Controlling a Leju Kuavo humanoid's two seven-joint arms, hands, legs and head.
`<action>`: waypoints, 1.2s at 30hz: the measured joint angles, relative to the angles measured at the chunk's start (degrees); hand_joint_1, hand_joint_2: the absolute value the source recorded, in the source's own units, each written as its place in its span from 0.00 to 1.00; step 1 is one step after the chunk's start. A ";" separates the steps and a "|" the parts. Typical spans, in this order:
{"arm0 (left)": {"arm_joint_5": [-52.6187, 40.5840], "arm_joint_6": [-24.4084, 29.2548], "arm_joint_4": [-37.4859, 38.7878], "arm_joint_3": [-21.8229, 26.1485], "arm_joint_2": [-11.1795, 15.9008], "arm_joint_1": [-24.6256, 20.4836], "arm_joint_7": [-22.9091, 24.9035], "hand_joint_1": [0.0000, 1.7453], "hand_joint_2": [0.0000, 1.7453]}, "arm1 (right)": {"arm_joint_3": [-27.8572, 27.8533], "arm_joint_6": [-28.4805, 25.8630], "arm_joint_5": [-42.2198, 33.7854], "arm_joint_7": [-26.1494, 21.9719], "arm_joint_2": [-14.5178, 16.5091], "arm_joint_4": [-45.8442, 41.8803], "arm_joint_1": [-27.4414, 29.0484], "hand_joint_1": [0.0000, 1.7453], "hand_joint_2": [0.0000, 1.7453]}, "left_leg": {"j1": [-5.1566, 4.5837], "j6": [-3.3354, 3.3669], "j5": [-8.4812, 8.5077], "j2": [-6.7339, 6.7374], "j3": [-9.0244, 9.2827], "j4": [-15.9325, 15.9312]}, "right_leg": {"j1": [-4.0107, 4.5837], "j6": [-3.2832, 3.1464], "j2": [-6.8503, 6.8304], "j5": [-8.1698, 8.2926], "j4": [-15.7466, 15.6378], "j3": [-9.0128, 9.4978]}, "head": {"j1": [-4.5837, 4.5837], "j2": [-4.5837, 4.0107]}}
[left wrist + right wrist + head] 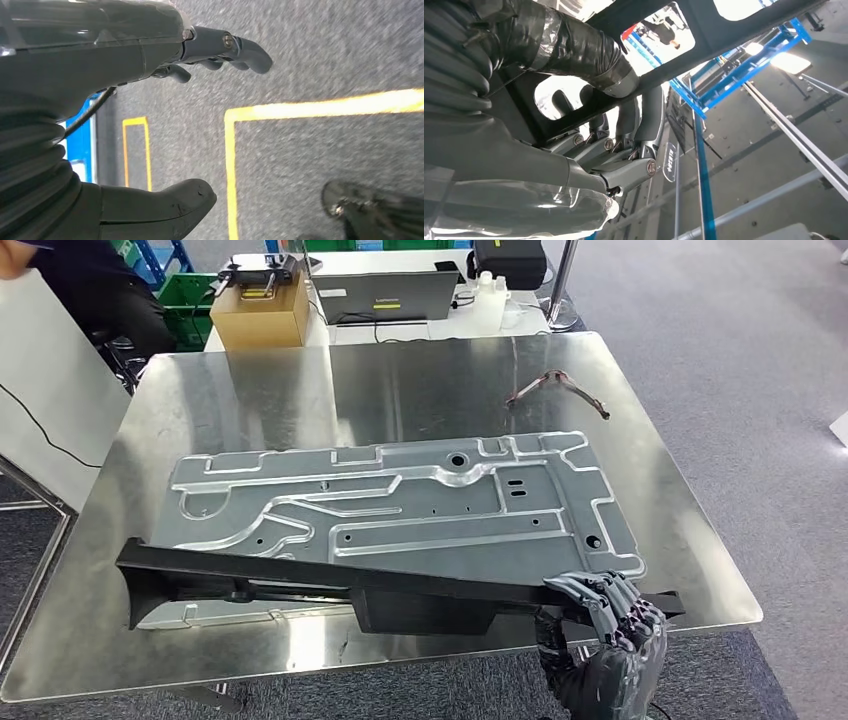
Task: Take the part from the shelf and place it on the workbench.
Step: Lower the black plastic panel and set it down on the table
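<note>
Left hand (150, 125): fingers spread, holding nothing, above grey carpet. Long black moulded plastic part (330, 585): is held up above the near edge of the polished steel workbench (250, 400), overlapping a ribbed stamped metal panel (400, 505). Right hand (605, 625): fingers curled over the part's end.

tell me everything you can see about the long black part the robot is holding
The long black part looks like matte plastic: a narrow beam with a flared left end and a boxy block underneath. It is held slanted above the near edge of the shiny workbench, overlapping the stamped metal panel. The right hand grips its right end.
</note>
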 joint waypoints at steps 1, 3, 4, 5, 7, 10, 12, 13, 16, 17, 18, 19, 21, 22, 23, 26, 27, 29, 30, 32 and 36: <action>0.00 -0.01 0.00 0.00 0.01 -0.03 0.00 0.00 1.00 | 0.00 0.01 0.00 0.01 -0.01 0.00 0.02 1.00 1.00 | -0.02 0.12 -0.25 -0.01 0.14 0.00 | -0.08 0.19 0.00 -1.62 3.38 -2.41 | 0.00 0.00; 0.00 -0.02 0.00 0.00 -0.01 0.01 0.00 0.00 1.00 | 0.00 0.01 0.00 0.02 -0.02 0.00 0.08 1.00 1.00 | -0.06 0.10 -0.87 -0.02 0.73 0.02 | -0.19 0.43 -0.02 -2.49 6.50 -5.73 | 0.01 0.00; 0.00 -0.02 0.00 0.00 -0.01 0.05 0.00 0.00 1.00 | 0.00 0.01 0.00 0.02 -0.03 0.00 0.08 1.00 1.00 | -0.05 0.03 -1.24 -0.04 1.21 0.02 | -0.21 0.40 -0.03 -1.03 5.32 -6.03 | 0.01 0.00; 0.00 -0.02 0.00 0.00 -0.04 0.08 0.00 0.00 1.00 | 0.00 0.01 0.00 0.02 -0.04 0.00 0.09 1.00 1.00 | -0.05 -0.09 -1.64 -0.06 1.80 0.02 | -0.21 0.27 -0.05 1.62 2.24 -5.36 | 0.01 0.00; 0.00 -0.02 0.00 0.00 -0.11 0.10 0.00 0.00 1.00 | 0.00 0.01 0.00 0.02 -0.05 0.02 0.06 1.00 1.00 | -0.08 -0.48 -2.42 -0.11 2.77 0.03 | 0.01 -0.27 -0.14 6.05 -4.75 -3.46 | 0.01 -0.01; -0.01 -0.02 0.00 0.00 -0.16 -0.05 0.00 0.00 1.00 | 0.00 0.03 0.00 0.03 -0.05 0.03 0.12 1.00 1.00 | -0.27 -1.16 -3.20 -0.18 3.27 0.32 | 0.38 -1.06 -0.19 6.79 -8.02 -2.52 | -0.01 -0.01; -0.01 -0.01 0.00 0.00 -0.13 -0.09 0.00 0.00 1.00 | 0.00 0.02 0.00 0.03 -0.04 0.01 0.12 1.00 1.00 | -0.32 -0.64 -3.56 -0.06 3.45 0.39 | 0.34 -1.14 -0.08 7.82 -8.26 -2.06 | 0.00 0.00; 0.00 -0.01 0.00 0.00 -0.10 -0.11 0.00 0.00 1.00 | 0.00 0.01 0.00 0.03 -0.03 0.01 0.10 1.00 1.00 | -0.31 -0.29 -3.78 -0.03 3.51 0.18 | 0.37 -1.08 -0.05 7.77 -8.26 -1.83 | -0.01 -0.01; 0.00 -0.01 0.00 0.00 -0.05 -0.15 0.00 0.00 1.00 | 0.00 0.01 0.00 0.02 -0.03 0.02 0.09 1.00 1.00 | -0.28 -0.42 -4.02 -0.04 4.05 -0.13 | 0.38 -1.37 -0.02 7.40 -8.30 -1.50 | -0.01 0.00; 0.00 -0.01 0.00 0.00 -0.04 -0.14 0.00 0.00 1.00 | 0.00 0.01 0.00 0.01 -0.03 0.02 0.08 1.00 1.00 | -0.29 -0.42 -4.09 -0.04 4.13 -0.17 | 0.36 -1.38 -0.01 7.34 -8.31 -1.46 | -0.01 0.00; 0.00 0.00 0.00 0.00 -0.03 -0.15 0.00 0.00 1.00 | 0.00 0.01 0.00 0.01 -0.03 0.02 0.08 1.00 1.00 | -0.30 -0.39 -4.15 -0.04 4.18 -0.21 | 0.35 -1.38 0.00 7.28 -8.31 -1.44 | -0.01 0.00; 0.00 0.00 0.00 0.00 -0.03 -0.15 0.00 0.00 1.00 | 0.00 0.01 0.00 0.02 -0.03 0.02 0.08 1.00 1.00 | -0.30 -0.36 -4.22 -0.04 4.21 -0.24 | 0.35 -1.35 0.01 7.22 -8.32 -1.42 | -0.01 -0.01; 0.00 0.00 0.00 0.00 -0.01 -0.16 0.00 0.00 1.00 | 0.00 0.01 0.00 0.02 -0.03 0.02 0.08 1.00 1.00 | -0.35 -0.29 -4.34 -0.03 4.24 -0.26 | 0.31 -1.28 0.01 7.13 -8.35 -1.37 | -0.01 -0.01; 0.00 0.00 0.00 0.00 0.01 -0.16 0.00 0.00 1.00 | 0.00 0.01 0.00 0.01 -0.03 0.02 0.09 1.00 1.00 | -0.41 -0.23 -4.39 -0.03 4.26 -0.30 | 0.26 -1.23 0.01 7.12 -8.41 -1.33 | -0.01 0.00; 0.00 0.00 0.00 0.00 0.02 -0.15 0.00 0.00 1.00 | 0.00 0.01 0.00 0.01 -0.03 0.02 0.09 1.00 1.00 | -0.47 -0.12 -4.35 -0.03 4.27 -0.50 | 0.22 -1.15 0.00 7.31 -8.40 -1.18 | -0.01 0.01; -0.01 -0.01 0.00 0.00 0.02 -0.14 0.00 0.00 1.00 | 0.00 0.01 0.00 -0.01 -0.04 0.01 0.10 1.00 1.00 | -0.22 0.17 -3.66 -0.06 5.12 -2.02 | 0.24 -0.61 -0.08 8.39 -7.51 -1.16 | -0.01 0.01; -0.01 -0.01 0.00 0.00 0.01 -0.14 0.00 0.00 1.00 | 0.00 0.01 0.00 -0.01 -0.04 0.01 0.08 1.00 1.00 | -0.01 0.18 -3.35 -0.05 5.57 -2.51 | 0.23 -0.39 -0.09 7.86 -6.60 -1.56 | 0.00 0.01; -0.01 -0.01 0.00 0.00 -0.01 -0.14 0.00 0.00 1.00 | 0.00 0.01 0.00 -0.01 -0.05 0.01 0.05 1.00 1.00 | 0.26 0.15 -3.01 0.02 6.02 -2.99 | 0.02 0.07 -0.09 4.53 -2.26 -3.56 | 0.01 0.00; 0.00 -0.01 0.00 0.00 0.00 -0.12 0.00 0.00 1.00 | 0.00 0.01 0.00 -0.01 -0.05 0.01 0.06 1.00 1.00 | 0.27 0.16 -3.01 0.05 6.00 -2.98 | -0.12 0.35 -0.09 2.56 1.02 -5.26 | 0.00 -0.01; 0.00 -0.02 0.00 0.00 0.00 -0.04 0.00 0.00 1.00 | 0.00 0.01 0.00 0.00 -0.05 0.02 0.13 1.00 1.00 | 0.33 -0.04 -3.16 0.08 6.07 -2.94 | -0.52 0.91 -0.12 0.81 5.51 -7.74 | 0.00 -0.01; 0.00 -0.02 0.00 0.00 -0.11 0.05 0.00 0.00 1.00 | 0.00 0.01 0.00 0.02 -0.07 0.05 0.10 1.00 1.00 | 0.89 -1.43 -4.12 -0.09 7.06 -2.45 | -1.30 1.67 -0.17 6.85 -4.96 -3.19 | 0.01 0.00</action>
